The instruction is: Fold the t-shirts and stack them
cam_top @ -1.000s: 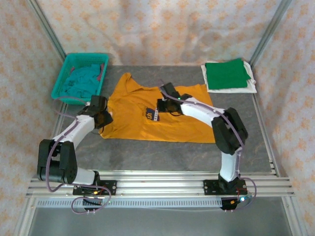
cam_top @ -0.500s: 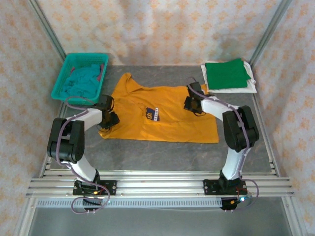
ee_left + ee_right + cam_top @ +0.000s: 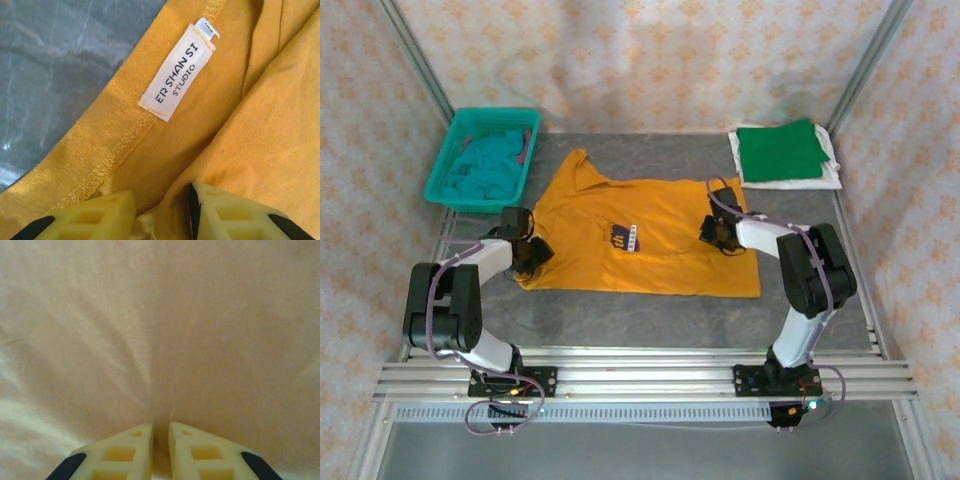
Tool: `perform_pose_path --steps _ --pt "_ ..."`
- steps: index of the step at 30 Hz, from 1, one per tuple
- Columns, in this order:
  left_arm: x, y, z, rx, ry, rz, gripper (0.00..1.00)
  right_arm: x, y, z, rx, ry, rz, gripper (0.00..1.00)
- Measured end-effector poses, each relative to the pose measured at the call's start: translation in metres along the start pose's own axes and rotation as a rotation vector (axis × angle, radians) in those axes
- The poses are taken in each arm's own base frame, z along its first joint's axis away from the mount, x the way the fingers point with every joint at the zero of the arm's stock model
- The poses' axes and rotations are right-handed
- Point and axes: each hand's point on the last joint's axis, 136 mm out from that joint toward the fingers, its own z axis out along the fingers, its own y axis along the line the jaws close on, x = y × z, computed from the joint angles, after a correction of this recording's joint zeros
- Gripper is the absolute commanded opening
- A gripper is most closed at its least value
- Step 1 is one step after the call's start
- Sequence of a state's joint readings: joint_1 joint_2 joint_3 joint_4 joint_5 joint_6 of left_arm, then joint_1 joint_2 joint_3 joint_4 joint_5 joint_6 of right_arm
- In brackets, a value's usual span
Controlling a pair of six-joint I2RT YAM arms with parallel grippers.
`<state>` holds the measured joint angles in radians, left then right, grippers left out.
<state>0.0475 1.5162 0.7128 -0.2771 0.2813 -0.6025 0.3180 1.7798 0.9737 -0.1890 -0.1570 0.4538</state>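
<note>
Nearest you, over the bare grey desk (image 3: 650, 315), both arms reach in low from either side, and the mustard-orange t-shirt (image 3: 660, 255) lies spread between them at mid-desk, its dark print (image 3: 625, 236) facing up. Your left gripper (image 3: 528, 252) sits at the shirt's left edge. Its wrist view shows the fingers partly closed on a bunched fold of orange cloth, just below the stitched hem and the sewn-in label (image 3: 177, 72). Your right gripper (image 3: 718, 228) is down on the right part of the shirt, its fingers pressed almost together with creases running into the tips, so it looks to be pinching a thin tuck of fabric. Judging by this, you are past the orange shirt's first fold, with the near side folded in and no firm hold on the left yet. The next fold likely calls for lifting both sides together, keeping them level and lightly taut so neither pinch slips, then carrying the cloth over evenly. Farther back on the right, the green t-shirt (image 3: 778, 150) lies folded on the white t-shirt (image 3: 828, 180), which is where this one should end up. At far left, the teal t-shirt (image 3: 485, 165) waits crumpled in the basket (image 3: 438, 182).
</note>
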Motion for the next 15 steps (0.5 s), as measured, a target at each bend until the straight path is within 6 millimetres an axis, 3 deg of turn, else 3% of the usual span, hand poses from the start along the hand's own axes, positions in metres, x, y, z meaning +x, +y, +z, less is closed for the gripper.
perform_pose_path --steps 6,9,11,15 --pt "0.013 0.010 -0.008 -0.037 0.038 -0.003 0.37 0.005 -0.001 -0.005 -0.003 0.006 0.024 0.20" --pt "0.008 0.003 -0.019 -0.071 0.043 0.020 0.39 0.003 0.000 -0.009 0.010 0.026 0.020 0.23" --pt "-0.010 -0.021 -0.036 -0.070 0.001 0.075 0.41 -0.001 0.004 -0.014 0.018 0.036 0.011 0.26" --pt "-0.072 -0.111 -0.089 0.028 -0.199 0.230 0.44 -0.032 0.026 -0.031 -0.017 -0.022 -0.001 0.29"
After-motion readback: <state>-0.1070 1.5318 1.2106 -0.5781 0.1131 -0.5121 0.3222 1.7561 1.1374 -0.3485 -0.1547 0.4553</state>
